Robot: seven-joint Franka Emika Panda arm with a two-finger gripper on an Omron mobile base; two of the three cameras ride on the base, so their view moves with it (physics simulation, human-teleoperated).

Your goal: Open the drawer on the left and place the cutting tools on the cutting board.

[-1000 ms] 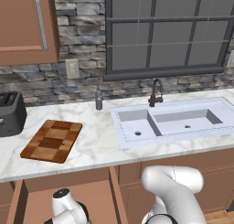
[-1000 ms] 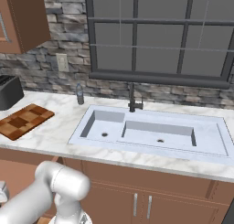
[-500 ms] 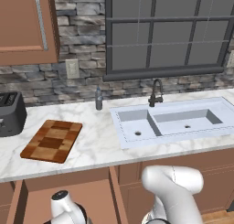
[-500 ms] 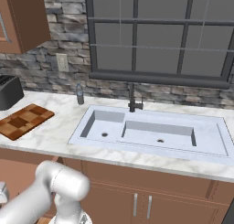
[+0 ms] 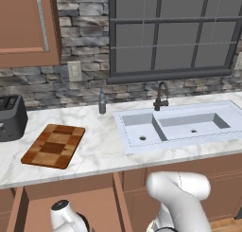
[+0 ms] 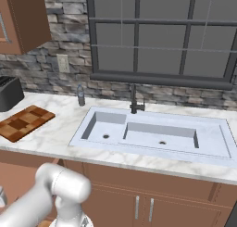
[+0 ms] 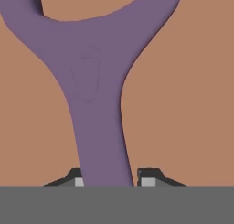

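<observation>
Change noted: a second ago the fingers stood wide; now the gripper (image 7: 109,179) has drawn in until its two dark fingertips (image 7: 148,177) sit tight against either side of the purple Y-shaped tool (image 7: 93,81), at its stem. I judge this a fresh grasp on the tool (contact on both sides looks firm, though the tips are partly cut off at 6 o'clock in the hand view). The base views match the earlier ones; nothing on the counter has moved.

Meaning for the task: the drawer (image 5: 71,202) stands open below the counter at 7 o'clock in the left base view, so that step is done. The tool lies on the drawer's brown floor, not yet lifted as far as can be told. The lift and carry to the board are likely next.

Count:
- Cutting tools seen: one, the purple one. The knife is not made out in these frames.
- Cutting board (image 5: 54,146): one, at 9 o'clock in the left base view, bare, and seen also in the right base view (image 6: 23,122).
- Toaster (image 5: 10,117): one, just beside the board's far left.
- Sink (image 5: 182,127): one, two basins.
- Small bottle (image 5: 102,103): one, at the backsplash.
</observation>
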